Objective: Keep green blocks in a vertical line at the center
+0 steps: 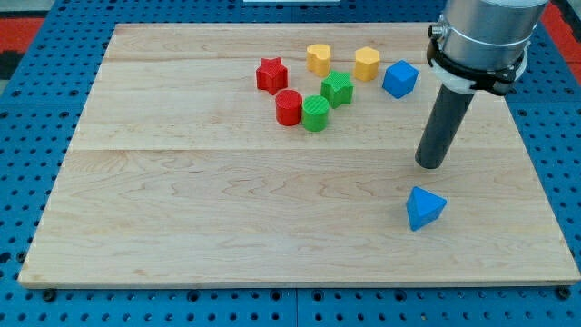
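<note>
Two green blocks sit near the view's top centre: a green cylinder (pixel 316 113) and a green star-like block (pixel 337 88) just up and to its right, close together on a diagonal. My tip (pixel 430 163) stands on the board well to the right of them, below the blue cube (pixel 399 79) and above the blue triangular block (pixel 425 208). It touches no block.
A red star (pixel 271 74) and a red cylinder (pixel 289 106) lie left of the green blocks. A yellow heart-like block (pixel 319 58) and a yellow block (pixel 367 64) lie above them. The wooden board (pixel 182 200) rests on a blue pegboard.
</note>
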Controlling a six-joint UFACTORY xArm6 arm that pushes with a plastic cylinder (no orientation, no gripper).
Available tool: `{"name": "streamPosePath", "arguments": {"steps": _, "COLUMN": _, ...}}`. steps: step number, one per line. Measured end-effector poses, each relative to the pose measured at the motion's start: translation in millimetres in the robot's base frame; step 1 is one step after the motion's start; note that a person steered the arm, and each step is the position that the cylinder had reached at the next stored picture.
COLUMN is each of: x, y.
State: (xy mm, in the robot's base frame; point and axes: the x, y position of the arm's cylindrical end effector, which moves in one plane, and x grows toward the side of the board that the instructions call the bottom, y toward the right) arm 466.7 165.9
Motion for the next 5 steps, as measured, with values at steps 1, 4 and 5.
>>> {"name": "streamPosePath", "arguments": {"steps": 1, "x": -15, "y": 11}}
{"name": "streamPosePath", "arguments": {"steps": 4, "x": -120, "y": -84}}
{"name": "streamPosePath", "arguments": {"steps": 5, "x": -114, "y": -125}}
